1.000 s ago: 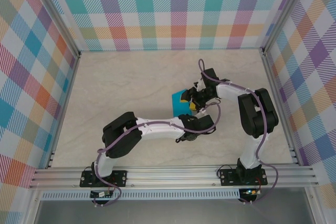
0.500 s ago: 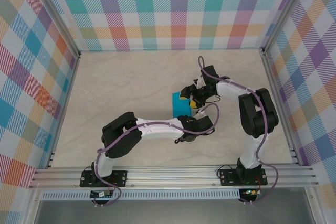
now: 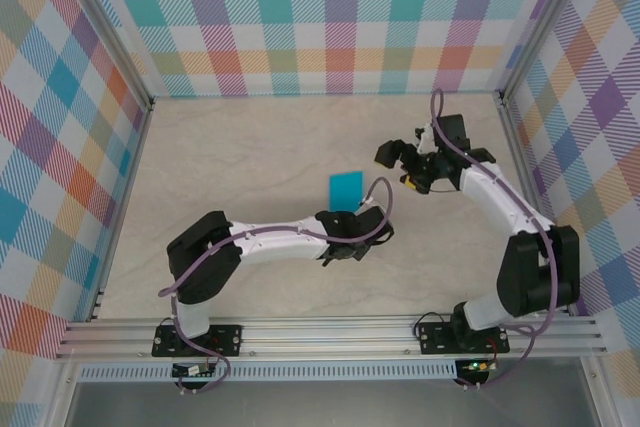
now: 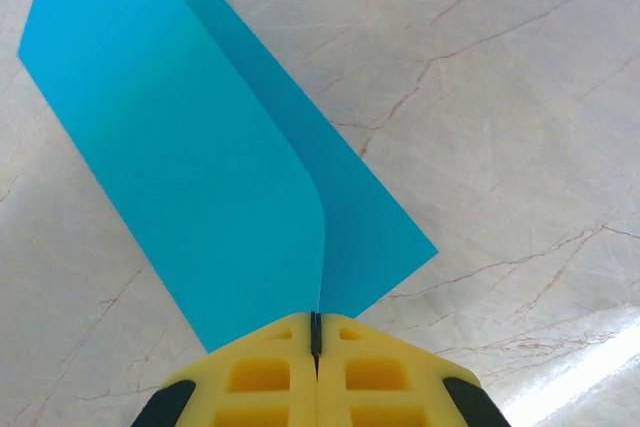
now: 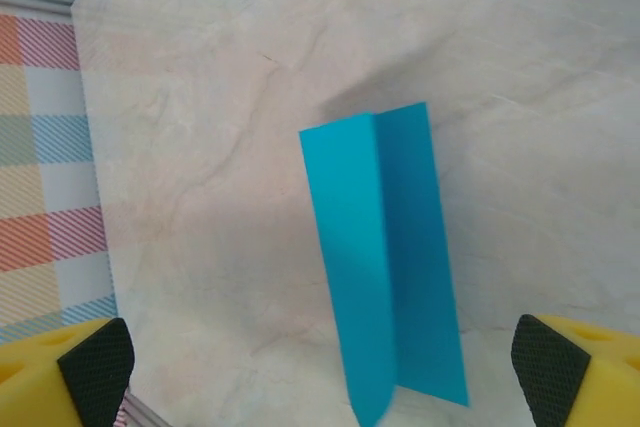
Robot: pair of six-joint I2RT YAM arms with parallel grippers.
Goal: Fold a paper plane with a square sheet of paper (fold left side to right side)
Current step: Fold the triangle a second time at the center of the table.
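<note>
The square sheet of paper [image 3: 347, 190] is teal-blue and lies mid-table, folded lengthwise into a narrow rectangle, no paper plane shape. In the right wrist view the sheet [image 5: 385, 247] has its left flap standing up off the lower layer. In the left wrist view the sheet [image 4: 200, 177] has that flap curving down into the slit of my left gripper [image 4: 316, 322], shut on the sheet's near edge. Seen from above, the left gripper [image 3: 352, 219] sits just in front of the sheet. My right gripper [image 3: 398, 169] hangs open to the right of the sheet, well apart from it, with fingertips [image 5: 95, 357] wide and nothing between them.
Bare marble-pattern tabletop [image 3: 250, 167] surrounds the sheet. Plaid walls [image 3: 330, 17] on aluminium posts close in the back and both sides. A metal rail [image 3: 330, 332] runs along the near edge by the arm bases.
My right gripper has opened, let go of the sheet and drawn back to the right. The left gripper closed fully and shifted slightly left. The sheet is now mostly uncovered.
</note>
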